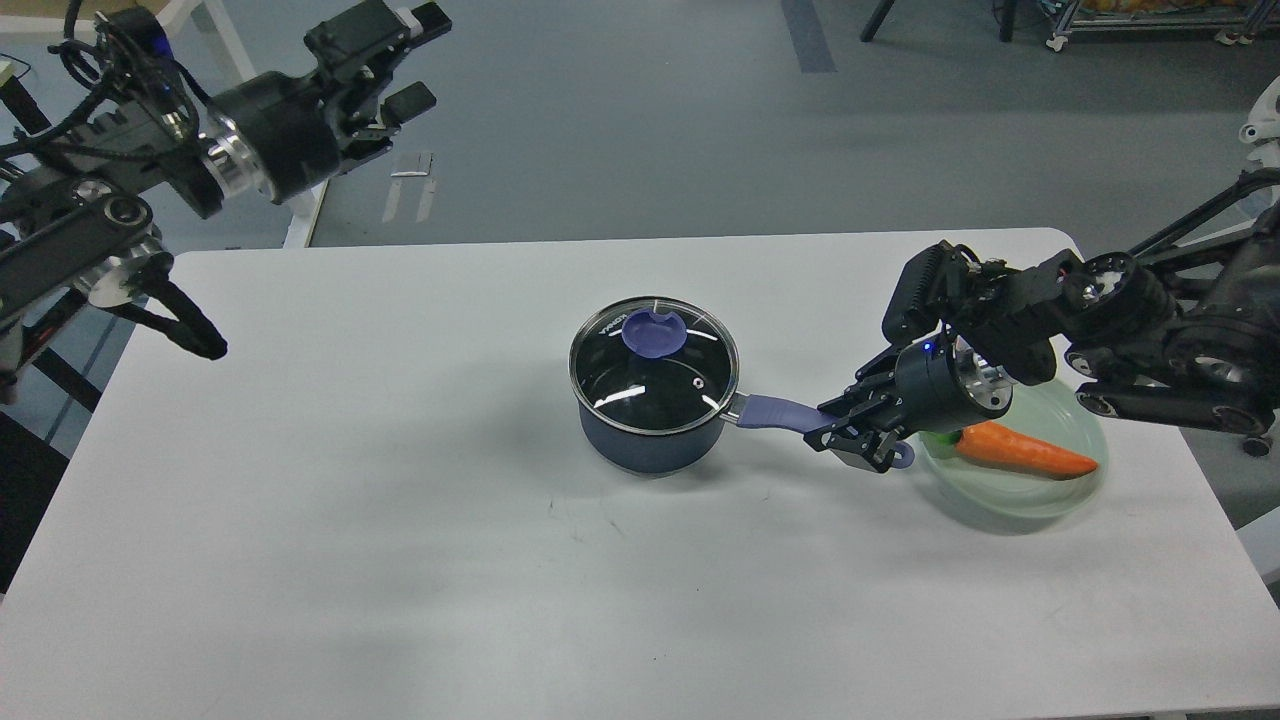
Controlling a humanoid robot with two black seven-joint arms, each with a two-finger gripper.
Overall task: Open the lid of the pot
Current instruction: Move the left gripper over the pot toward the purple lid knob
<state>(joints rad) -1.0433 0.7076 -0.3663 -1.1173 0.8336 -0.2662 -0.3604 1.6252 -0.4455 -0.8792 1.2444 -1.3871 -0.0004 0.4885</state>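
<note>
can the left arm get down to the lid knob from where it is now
Probably yes. The left gripper hangs open, high and off past the table's far left edge, and nothing stands between it and the knob on the lid. The right gripper is at the pot handle, clear of the lid.

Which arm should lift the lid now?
Left, probably. The left gripper hangs free and open, while the right gripper is at the pot handle. The lid is still on.
</note>
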